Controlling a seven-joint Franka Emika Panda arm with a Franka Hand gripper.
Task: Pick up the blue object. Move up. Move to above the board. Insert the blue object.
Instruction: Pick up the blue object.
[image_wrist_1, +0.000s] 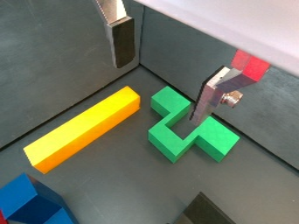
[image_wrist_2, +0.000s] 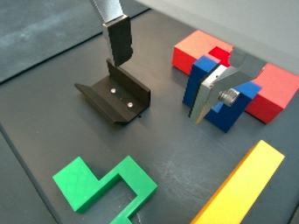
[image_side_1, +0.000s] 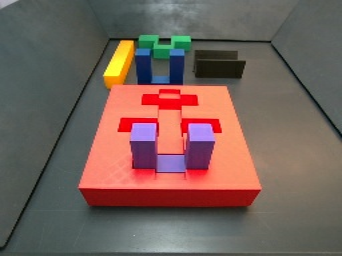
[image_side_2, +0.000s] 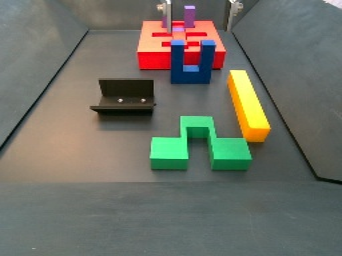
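Dark floor: blue object (image_side_2: 190, 62), royal-blue U-block, is stood upright, prongs pointing up, beside board (image_side_2: 154, 45); gripper (image_wrist_2: 163, 66) is held open, empty.

You see the gripper (image_side_2: 198, 14) up over the board's (image_side_2: 150, 40) far end in a side view. The blue object (image_side_2: 191, 63) stands on the floor close to the board's near edge. The fixture (image_side_2: 124, 97) sits to its left, the long bar (image_side_2: 247, 103) lies to its right, and the stepped block (image_side_2: 198, 143) rests nearer the camera. A U-shaped block (image_side_1: 174, 145) sits on the board (image_side_1: 107, 150).
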